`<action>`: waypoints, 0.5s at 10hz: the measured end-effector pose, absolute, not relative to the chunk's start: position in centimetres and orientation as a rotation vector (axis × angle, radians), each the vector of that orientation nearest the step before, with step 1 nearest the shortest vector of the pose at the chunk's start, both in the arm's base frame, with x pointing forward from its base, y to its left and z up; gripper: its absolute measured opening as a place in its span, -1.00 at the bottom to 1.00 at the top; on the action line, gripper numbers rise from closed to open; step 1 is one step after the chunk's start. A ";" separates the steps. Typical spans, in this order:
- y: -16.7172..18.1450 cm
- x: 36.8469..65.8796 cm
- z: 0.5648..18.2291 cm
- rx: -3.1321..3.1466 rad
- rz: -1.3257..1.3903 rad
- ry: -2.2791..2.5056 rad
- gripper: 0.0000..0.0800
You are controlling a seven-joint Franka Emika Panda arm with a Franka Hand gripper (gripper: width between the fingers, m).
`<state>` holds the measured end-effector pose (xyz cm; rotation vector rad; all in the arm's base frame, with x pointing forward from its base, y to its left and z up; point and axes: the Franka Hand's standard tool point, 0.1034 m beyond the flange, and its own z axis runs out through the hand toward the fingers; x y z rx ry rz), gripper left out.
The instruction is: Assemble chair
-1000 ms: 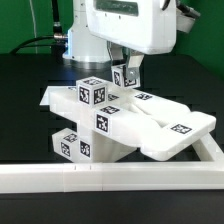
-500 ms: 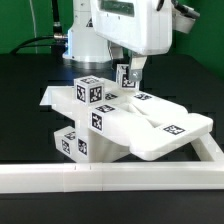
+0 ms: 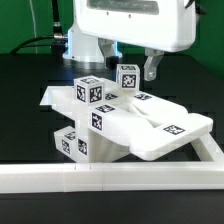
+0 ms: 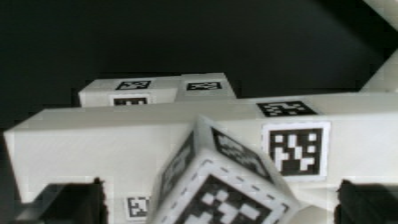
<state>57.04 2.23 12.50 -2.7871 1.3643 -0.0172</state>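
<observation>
The chair assembly (image 3: 110, 120) is a stack of glossy white tagged blocks and a tray-like panel (image 3: 170, 125) in the middle of the black table. A small white tagged piece (image 3: 128, 77) stands on top of it, upright. My gripper (image 3: 132, 64) hangs just above this piece with its jaws wide apart; one finger (image 3: 152, 68) shows to the exterior view's right of the piece. In the wrist view the piece (image 4: 240, 185) sits between my fingers (image 4: 71, 203) without touching them, above the blocks (image 4: 160, 140). My gripper (image 4: 217, 205) is open.
A long white L-shaped rail (image 3: 100, 178) runs along the front of the table and turns back at the exterior view's right (image 3: 212, 150). The arm's base and cables (image 3: 70, 40) stand behind the assembly.
My gripper has let go of the small tagged piece and opened. It has shifted slightly to the exterior view's right. The piece stays on top of the assembly.
</observation>
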 end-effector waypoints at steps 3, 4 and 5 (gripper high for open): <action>2.5 56.9 12.4 -2.994 -0.022 0.896 0.62; 2.7 56.9 12.4 -3.026 -0.022 0.778 0.62; 2.8 56.9 12.3 -3.073 -0.026 0.599 0.62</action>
